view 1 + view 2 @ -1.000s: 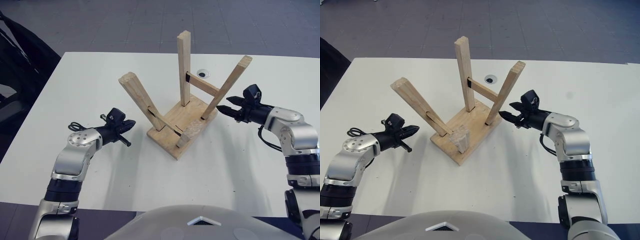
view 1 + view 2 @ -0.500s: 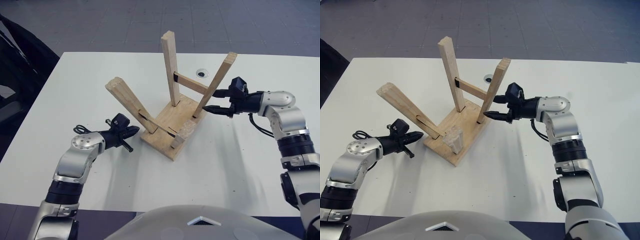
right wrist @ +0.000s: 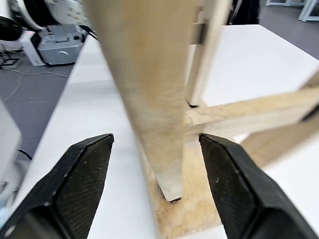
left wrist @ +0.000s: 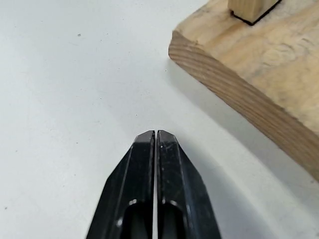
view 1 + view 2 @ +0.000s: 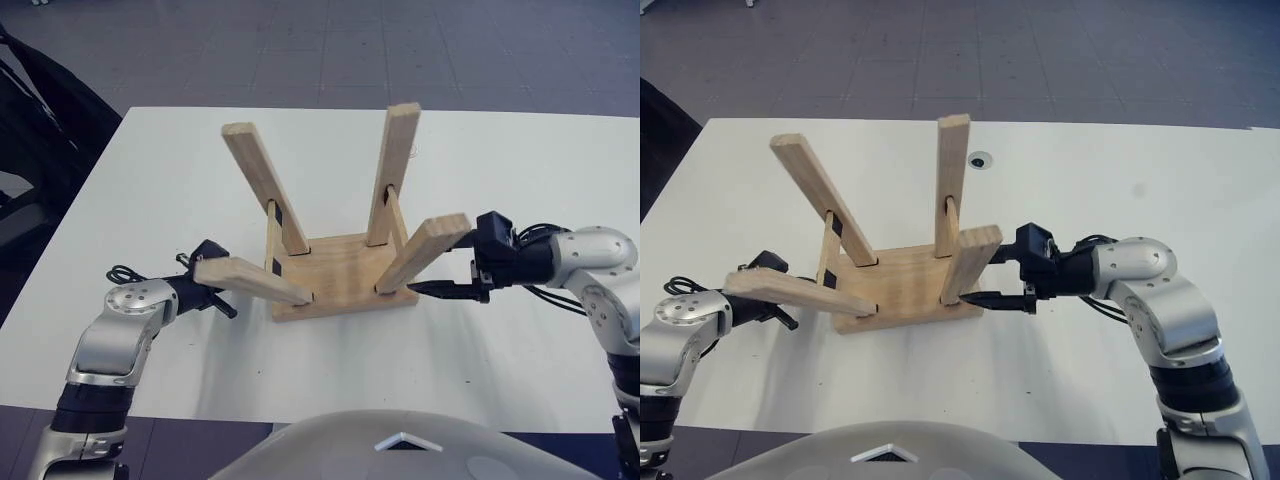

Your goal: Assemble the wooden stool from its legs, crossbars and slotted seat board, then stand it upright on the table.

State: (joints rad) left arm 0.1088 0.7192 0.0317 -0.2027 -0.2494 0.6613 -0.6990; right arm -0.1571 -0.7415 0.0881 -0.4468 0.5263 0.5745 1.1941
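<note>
- On the white surface (image 5: 520, 160), near its middle, the stool (image 5: 340, 262) sits upside down, its board (image 5: 895, 292) flat with the long axis running left to right.
- All four legs point up and splay outward. The far legs (image 5: 393, 170) stand steepest. The near-left leg (image 5: 250, 282) and near-right leg (image 5: 420, 250) lean low toward the robot.
- A crossbar (image 5: 272, 238) runs far to near between the left pair. The one on the right is thin and hard to make out.
- The right hand (image 3: 155, 144) has its fingers apart, one on each side of the near-right leg's base, with a gap on both sides.
- The left hand (image 4: 155, 137) has its fingers pressed together and holds nothing. It is low over the surface just beside the board's left edge.
- From the head views, the near-left leg covers the left hand's tips, and the near-right leg hides the right hand's upper finger.
</note>
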